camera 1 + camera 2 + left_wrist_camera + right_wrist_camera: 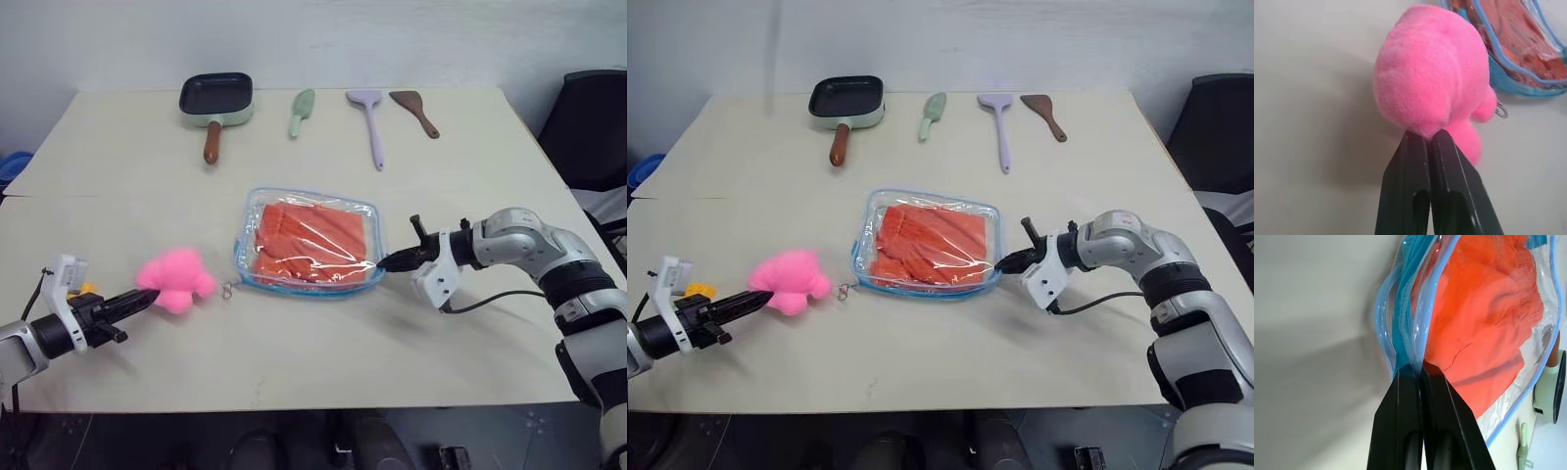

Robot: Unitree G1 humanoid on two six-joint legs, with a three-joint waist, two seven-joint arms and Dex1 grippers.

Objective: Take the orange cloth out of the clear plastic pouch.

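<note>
While the pouch (pixel 310 241) lies flat near the middle of the table (pixel 118 176), my right gripper (pixel 1418 371) has its fingers pressed together on the pouch's blue-trimmed edge, at the corner toward the table's right edge and front. The cloth (pixel 312 239) sits inside the pouch, folded, under the clear plastic. On the pouch's left side a small metal ring (pixel 230 288) lies on the table just beside it.

My left gripper (pixel 1422 134) is shut, fingers together, pinching a bit of the pink plush toy (pixel 176 279) between the tips. The toy sits left of the pouch, level with the pouch's front side, close to the ring. A small yellow-orange piece (pixel 698 290) shows beside my left wrist; can't tell what it is.

Along the table's far edge, left to right: a dark square pan with a brown handle (pixel 216 104), a green spatula (pixel 302 110), a lilac spatula (pixel 368 116), a brown spatula (pixel 413 110). All well apart from the pouch.
</note>
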